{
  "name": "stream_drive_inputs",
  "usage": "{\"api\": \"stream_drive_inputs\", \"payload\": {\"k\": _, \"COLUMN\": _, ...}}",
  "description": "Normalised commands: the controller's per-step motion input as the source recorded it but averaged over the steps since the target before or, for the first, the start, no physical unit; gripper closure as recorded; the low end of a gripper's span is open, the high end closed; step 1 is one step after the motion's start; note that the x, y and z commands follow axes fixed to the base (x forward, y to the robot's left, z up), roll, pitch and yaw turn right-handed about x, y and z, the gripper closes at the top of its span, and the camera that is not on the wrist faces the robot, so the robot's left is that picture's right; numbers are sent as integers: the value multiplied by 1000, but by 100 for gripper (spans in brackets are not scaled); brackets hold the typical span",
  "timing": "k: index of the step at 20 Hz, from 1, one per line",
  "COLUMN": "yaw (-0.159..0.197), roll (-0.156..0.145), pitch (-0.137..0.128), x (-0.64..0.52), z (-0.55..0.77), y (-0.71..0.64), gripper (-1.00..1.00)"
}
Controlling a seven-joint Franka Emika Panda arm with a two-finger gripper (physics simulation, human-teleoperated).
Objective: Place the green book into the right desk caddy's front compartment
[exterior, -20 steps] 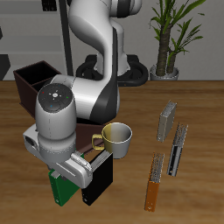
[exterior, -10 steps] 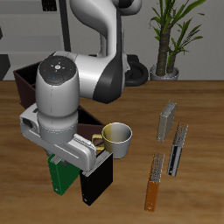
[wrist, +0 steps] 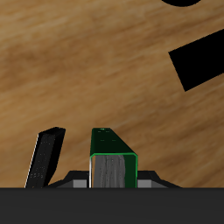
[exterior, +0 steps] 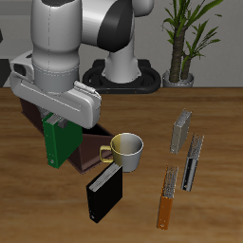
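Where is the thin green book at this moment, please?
In the exterior view, the thin green book hangs upright in the gripper, lifted off the table, just in front of the dark brown desk caddy and beside the cream mug.

You have a black book [exterior: 104,193] standing near the worktop's [exterior: 218,142] front edge, a pale mug [exterior: 127,152] just behind it, three more books [exterior: 181,132] standing off to one side, and a potted plant [exterior: 183,40] behind.

Wooden table [exterior: 218,114], potted plant [exterior: 186,38] behind, pale wall [exterior: 233,38]
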Motion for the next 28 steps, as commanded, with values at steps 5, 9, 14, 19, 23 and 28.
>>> {"api": "stream_drive_inputs", "payload": {"k": 5, "yaw": 67, "roll": -1, "pitch": -93, "x": -792, "z": 803, "y": 229, "gripper": 100}}
{"api": "stream_drive_inputs", "payload": {"k": 9, "yaw": 37, "roll": 31, "pitch": -96, "x": -668, "z": 493, "y": 350, "gripper": 100}}
{"api": "stream_drive_inputs", "payload": {"k": 14, "yaw": 94, "roll": 78, "pitch": -83, "x": -659, "z": 343, "y": 410, "gripper": 100}}
{"api": "stream_drive_inputs", "payload": {"k": 19, "yaw": 100, "roll": 85, "pitch": -36, "x": -408, "z": 158, "y": 330, "gripper": 100}}
{"api": "stream_drive_inputs", "payload": {"k": 23, "yaw": 72, "roll": 73, "pitch": 18, "x": -538, "z": 25, "y": 334, "gripper": 100}}
{"api": "stream_drive_inputs", "payload": {"k": 28, "yaw": 130, "roll": 85, "pitch": 61, "x": -303, "z": -303, "y": 261, "gripper": 100}}
